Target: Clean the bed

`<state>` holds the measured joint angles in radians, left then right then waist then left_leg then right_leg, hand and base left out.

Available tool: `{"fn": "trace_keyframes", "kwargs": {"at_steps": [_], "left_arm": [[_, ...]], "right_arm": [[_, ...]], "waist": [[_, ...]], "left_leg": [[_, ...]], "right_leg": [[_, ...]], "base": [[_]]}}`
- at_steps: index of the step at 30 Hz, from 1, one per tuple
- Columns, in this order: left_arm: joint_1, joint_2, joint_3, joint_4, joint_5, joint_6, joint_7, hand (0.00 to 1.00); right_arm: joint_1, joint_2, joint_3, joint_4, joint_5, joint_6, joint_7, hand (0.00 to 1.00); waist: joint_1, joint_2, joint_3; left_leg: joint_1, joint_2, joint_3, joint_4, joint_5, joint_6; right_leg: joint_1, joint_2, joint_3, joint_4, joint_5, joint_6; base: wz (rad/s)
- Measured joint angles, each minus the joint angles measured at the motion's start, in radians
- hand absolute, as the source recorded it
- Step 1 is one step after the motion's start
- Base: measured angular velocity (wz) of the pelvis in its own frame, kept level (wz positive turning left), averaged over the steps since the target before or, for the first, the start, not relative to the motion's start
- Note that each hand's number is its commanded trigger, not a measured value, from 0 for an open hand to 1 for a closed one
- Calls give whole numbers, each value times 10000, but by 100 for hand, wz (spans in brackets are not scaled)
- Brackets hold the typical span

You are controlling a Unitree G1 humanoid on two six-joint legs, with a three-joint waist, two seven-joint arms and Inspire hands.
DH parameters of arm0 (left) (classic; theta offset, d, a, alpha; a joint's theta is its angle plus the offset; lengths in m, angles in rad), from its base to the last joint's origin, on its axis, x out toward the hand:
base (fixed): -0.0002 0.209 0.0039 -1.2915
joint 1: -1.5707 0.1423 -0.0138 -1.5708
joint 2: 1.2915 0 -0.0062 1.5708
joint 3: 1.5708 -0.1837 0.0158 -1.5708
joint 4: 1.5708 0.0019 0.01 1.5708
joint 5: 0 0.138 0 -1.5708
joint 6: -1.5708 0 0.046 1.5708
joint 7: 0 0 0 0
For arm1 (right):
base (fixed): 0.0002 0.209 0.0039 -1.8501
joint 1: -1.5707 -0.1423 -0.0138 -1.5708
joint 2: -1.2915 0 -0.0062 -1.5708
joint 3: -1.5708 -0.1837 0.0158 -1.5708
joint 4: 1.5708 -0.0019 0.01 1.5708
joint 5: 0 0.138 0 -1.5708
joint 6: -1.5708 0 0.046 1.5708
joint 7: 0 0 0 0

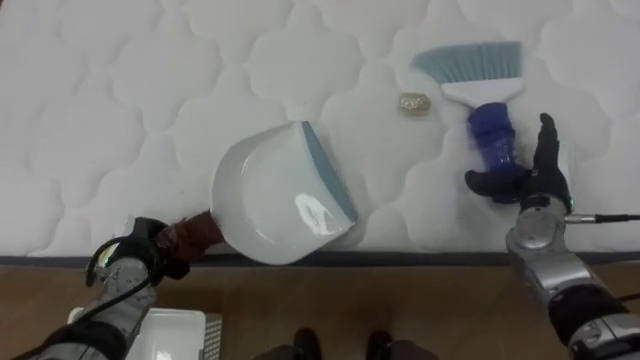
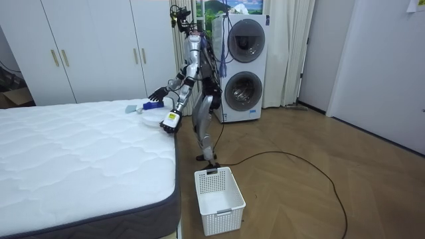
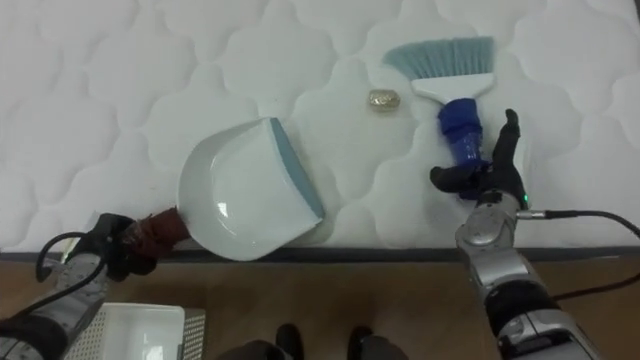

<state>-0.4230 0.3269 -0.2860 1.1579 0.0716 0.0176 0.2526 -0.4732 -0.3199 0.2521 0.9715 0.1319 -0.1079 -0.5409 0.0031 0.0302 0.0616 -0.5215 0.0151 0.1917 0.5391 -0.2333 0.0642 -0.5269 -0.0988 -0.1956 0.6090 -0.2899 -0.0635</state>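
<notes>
The left hand [image 1: 135, 258] has its fingers curled tight round the brown handle [image 1: 197, 233] of a white dustpan [image 1: 270, 195]. The grip sits right at the dark front edge of the bed [image 1: 120, 110], with the knuckles just off the mattress over the wood floor [image 2: 299, 199]. Up and to the right of those fingers the pan lies on the quilted top, and its blue lip faces away from them towards the right.

The right hand [image 1: 535, 180] hovers over the mattress a little in from the same edge. Its fingers stand straight and wide, and the thumb is spread out to the left. The blue grip of a brush [image 1: 492, 135] lies just left of the fingers, above the thumb, not clasped. Whether it touches them I cannot tell. The pale blue bristles fan out beyond the fingertips, farther onto the bed.

A small crumpled scrap [image 1: 413, 104] lies up and left of the right fingers, between the bristles and the pan's lip, apart from both. Open mattress spreads around it.

A white basket [image 1: 180, 330] stands on the floor below the left fingers, close to the bed's side.
</notes>
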Motion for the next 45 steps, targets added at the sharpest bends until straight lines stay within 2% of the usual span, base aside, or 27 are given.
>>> {"fn": "trace_keyframes", "kwargs": {"at_steps": [13, 16, 18, 22, 23, 24, 25, 26, 27, 33, 38, 42, 45], "left_arm": [[-39, 20, -94, -34, 135, 5, -98, 100], [-127, 75, -107, -316, 349, 82, -107, 100], [-177, 76, -107, -400, 396, 80, -223, 100], [-186, 83, -107, -573, 402, 185, -372, 100], [-203, 80, -109, -638, 410, 198, -493, 100], [-205, 81, -109, -646, 413, 208, -527, 100], [-216, 79, -108, -650, 474, 241, -578, 100], [-216, 80, -108, -648, 542, 278, -663, 100], [-216, 81, -109, -644, 563, 290, -690, 100], [-282, 108, -208, -636, 545, 427, -967, 100], [-342, 203, -353, -639, 545, 493, -1216, 100], [-435, 203, -352, -633, 544, 532, -1302, 100], [-444, 203, -352, -635, 545, 692, -1298, 100]], "right_arm": [[-414, -673, 3, 776, 187, 41, 657, 0], [-790, -941, 3, 1092, 206, 220, 673, 0], [-981, -1061, 10, 1311, 187, 335, 793, 0], [-1179, -1301, 17, 1378, 165, 584, 1093, 2], [-1184, -1374, 17, 1382, 160, 630, 1179, 49], [-1184, -1385, 16, 1383, 159, 678, 1249, 60], [-1187, -1407, 16, 1399, 149, 763, 1430, 85], [-1219, -1407, 53, 1533, 117, 855, 1633, 96], [-1264, -1409, 105, 1645, 114, 897, 1735, 100], [-1793, -1747, 263, 2536, -212, 1109, 2213, 100], [-1873, -1771, 399, 2955, -280, 1409, 2307, 100], [-1899, -1773, 401, 3037, -264, 1536, 2292, 100], [-1951, -1788, 400, 3081, -248, 1530, 2272, 100]], "waist": [[335, -17, 21], [357, -64, 51], [376, -137, 98], [460, -198, 130], [506, -208, 133], [522, -212, 131], [546, -219, 132], [580, -223, 134], [585, -221, 134], [603, -221, 142], [699, -132, 190], [889, -92, 186], [898, -11, 181]], "left_leg": [[-289, -110, -53, 205, 0, 1], [-615, -153, -58, 527, -1, 3], [-681, -192, -58, 620, -1, 4], [-1043, -141, -60, 958, -4, 5], [-1185, -143, -63, 1080, -6, 8], [-1236, -144, -69, 1130, -6, 8], [-1330, -145, -71, 1228, -6, 8], [-1377, -146, -84, 1285, -6, 8], [-1416, -143, -103, 1342, -6, 8], [-1657, -106, -361, 1665, -7, 6], [-1738, -54, -411, 1605, -93, -2], [-1730, -50, -410, 1584, -92, -5], [-1723, -54, -407, 1545, -89, -9]], "right_leg": [[-355, -171, -16, 539, -137, -29], [-669, -300, -28, 842, -298, -49], [-774, -376, -29, 1031, -376, -71], [-1115, -384, -27, 1297, -435, -120], [-1264, -415, -22, 1445, -446, -140], [-1324, -426, -22, 1506, -449, -144], [-1415, -451, -30, 1616, -469, -174], [-1457, -463, -38, 1689, -483, -197], [-1471, -469, -60, 1729, -499, -211], [-1490, -482, -319, 1898, -542, -274], [-1521, -470, -463, 1920, -525, -304], [-1534, -481, -481, 1932, -518, -324], [-1538, -481, -484, 1906, -521, -331]], "base": [[3], [9], [6], [0], [0], [5], [5], [6], [6], [11], [6], [1], [0]]}}
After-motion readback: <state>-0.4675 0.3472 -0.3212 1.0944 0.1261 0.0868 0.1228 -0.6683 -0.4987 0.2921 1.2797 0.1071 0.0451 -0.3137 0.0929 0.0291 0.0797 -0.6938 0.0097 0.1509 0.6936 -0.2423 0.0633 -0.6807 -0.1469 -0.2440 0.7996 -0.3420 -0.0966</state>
